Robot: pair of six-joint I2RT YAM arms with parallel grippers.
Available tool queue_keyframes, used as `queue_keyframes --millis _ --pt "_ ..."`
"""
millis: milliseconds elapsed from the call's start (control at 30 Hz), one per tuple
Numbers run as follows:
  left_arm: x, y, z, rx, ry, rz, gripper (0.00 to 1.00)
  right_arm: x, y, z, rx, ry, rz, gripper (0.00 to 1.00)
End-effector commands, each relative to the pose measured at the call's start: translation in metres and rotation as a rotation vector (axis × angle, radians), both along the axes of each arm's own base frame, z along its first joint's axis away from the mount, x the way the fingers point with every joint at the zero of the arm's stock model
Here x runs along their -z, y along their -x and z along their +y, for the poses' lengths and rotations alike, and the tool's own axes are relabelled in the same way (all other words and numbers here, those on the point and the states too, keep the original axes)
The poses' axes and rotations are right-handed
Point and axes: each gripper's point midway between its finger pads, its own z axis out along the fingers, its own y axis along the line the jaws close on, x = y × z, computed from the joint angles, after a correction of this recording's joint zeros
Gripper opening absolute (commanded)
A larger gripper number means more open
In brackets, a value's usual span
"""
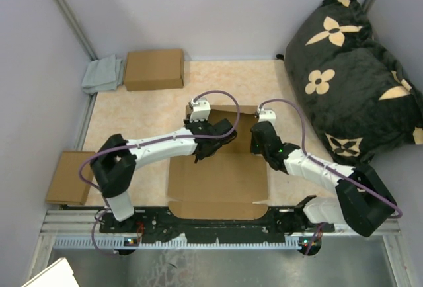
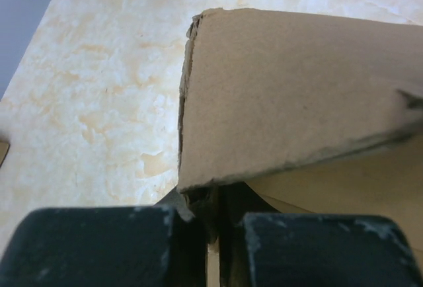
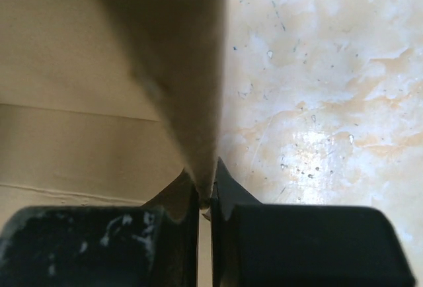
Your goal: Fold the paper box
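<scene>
I see the paper box [image 1: 218, 180] lying mid-table. Its flat base panel reaches the near edge between the two arm bases, and its far part is lifted off the tabletop [image 1: 132, 125]. My left gripper [image 2: 215, 224] is pinched onto the lower corner of a raised cardboard flap, nearly closed with the board caught between. My right gripper [image 3: 205, 201] nips the thin edge of an upright flap on the box's right side. A closed cardboard box [image 1: 154, 69] and a grey cloth [image 1: 102, 74] sit by the far-left corner. A flat cardboard piece [image 1: 69, 178] lies at the left edge, and a black flowered cushion [image 1: 350, 69] sits at the far-right corner.
</scene>
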Motion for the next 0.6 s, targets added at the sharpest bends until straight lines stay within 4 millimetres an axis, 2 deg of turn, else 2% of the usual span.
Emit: queue_keyframes --millis 0,167,300,400,467,567 --pt "-0.008 0.020 0.042 -0.140 -0.169 -0.006 0.04 -0.048 -0.023 0.031 -0.021 -0.138 -0.116 0.00" --pt "-0.007 0.025 0.042 -0.168 -0.130 -0.002 0.21 -0.047 -0.024 0.032 -0.009 -0.142 -0.103 0.00" --pt "-0.004 0.027 0.037 -0.123 -0.099 0.032 0.39 -0.040 -0.025 0.032 0.001 -0.129 -0.081 0.00" --pt "0.001 0.026 0.022 -0.016 -0.029 0.078 0.49 -0.036 -0.026 0.032 0.010 -0.126 -0.069 0.00" --pt "-0.006 0.022 0.004 0.088 0.084 0.056 0.53 -0.032 -0.028 0.032 0.018 -0.131 -0.055 0.00" --pt "-0.010 0.026 -0.003 0.192 0.145 0.055 0.57 -0.030 -0.033 0.032 0.033 -0.139 -0.041 0.00"
